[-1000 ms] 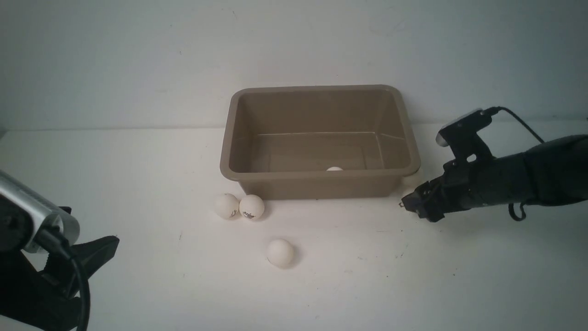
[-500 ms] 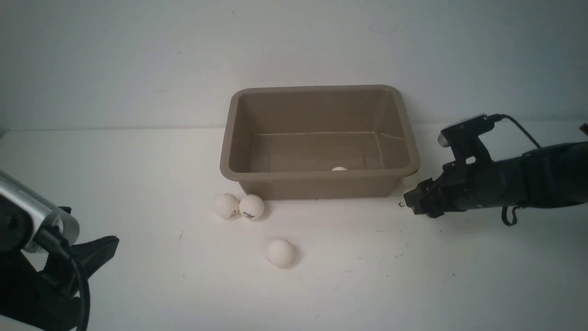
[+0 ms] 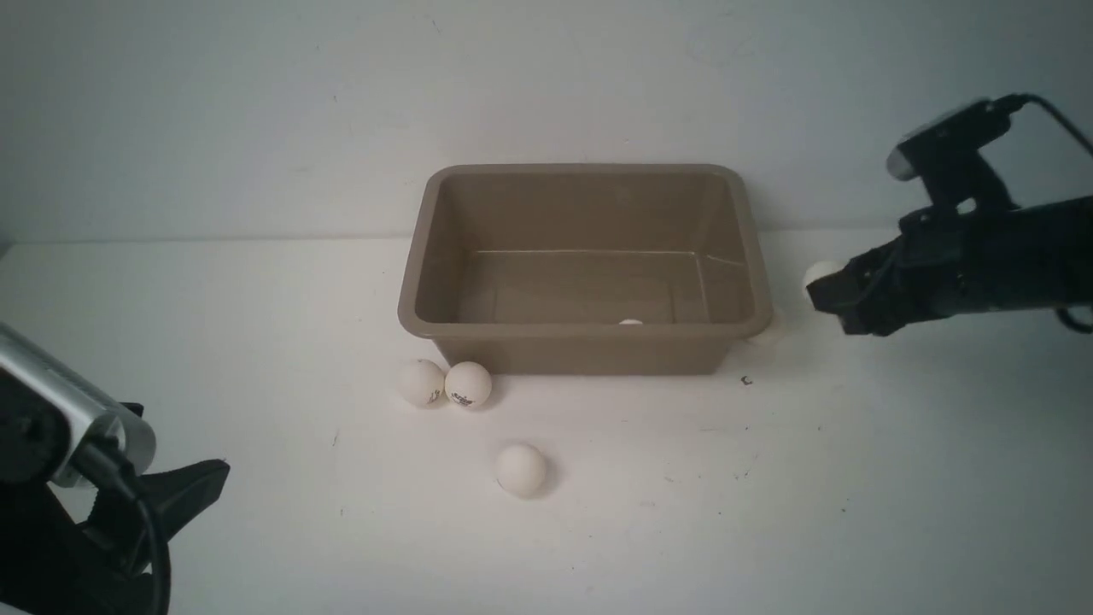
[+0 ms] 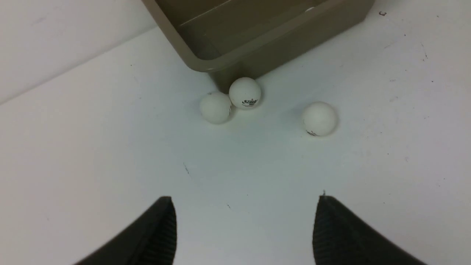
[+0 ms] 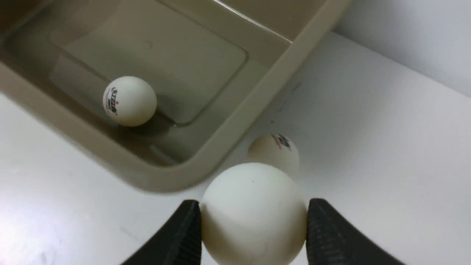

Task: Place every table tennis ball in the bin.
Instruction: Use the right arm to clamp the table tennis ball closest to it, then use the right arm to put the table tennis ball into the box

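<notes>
The taupe bin (image 3: 586, 336) stands at the table's middle back, with one white ball (image 3: 630, 322) on its floor, also in the right wrist view (image 5: 129, 101). My right gripper (image 3: 824, 286) is shut on a white ball (image 5: 253, 213), held above the table right of the bin's rim (image 5: 254, 106). Another ball (image 3: 764, 332) lies on the table against the bin's right front corner (image 5: 274, 151). Two touching balls (image 3: 422, 382) (image 3: 468, 384) lie at the bin's left front corner; a third (image 3: 521, 469) lies nearer. My left gripper (image 4: 244, 221) is open and empty, short of them.
The white table (image 3: 256, 342) meets a white wall behind the bin. A small dark speck (image 3: 746, 381) lies on the table in front of the bin's right corner. The bin's left corner (image 4: 206, 66) shows in the left wrist view.
My right gripper has risen from the table by the bin's right front corner and moved right, carrying a ball. The bin shifted slightly. The left arm barely moved.
</notes>
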Controlling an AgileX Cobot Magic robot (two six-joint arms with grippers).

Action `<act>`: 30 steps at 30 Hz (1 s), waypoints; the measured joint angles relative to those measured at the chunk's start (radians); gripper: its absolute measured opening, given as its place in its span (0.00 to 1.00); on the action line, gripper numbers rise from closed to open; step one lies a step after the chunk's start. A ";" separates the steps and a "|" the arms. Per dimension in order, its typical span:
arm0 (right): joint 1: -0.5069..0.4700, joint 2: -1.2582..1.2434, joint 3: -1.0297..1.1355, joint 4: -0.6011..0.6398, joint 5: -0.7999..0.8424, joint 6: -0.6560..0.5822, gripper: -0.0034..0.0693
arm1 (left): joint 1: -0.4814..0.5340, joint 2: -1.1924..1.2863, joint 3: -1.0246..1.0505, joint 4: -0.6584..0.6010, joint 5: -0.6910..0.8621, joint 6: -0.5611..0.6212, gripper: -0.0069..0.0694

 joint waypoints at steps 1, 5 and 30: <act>-0.002 -0.010 0.000 -0.014 0.005 0.010 0.50 | 0.000 0.000 0.000 0.000 0.000 0.000 0.68; 0.007 -0.075 0.000 -0.010 0.026 -0.002 0.50 | 0.000 0.000 0.000 0.000 0.000 0.000 0.68; 0.121 0.315 -0.251 0.638 0.060 -0.570 0.50 | 0.000 0.000 0.000 -0.013 -0.004 0.000 0.68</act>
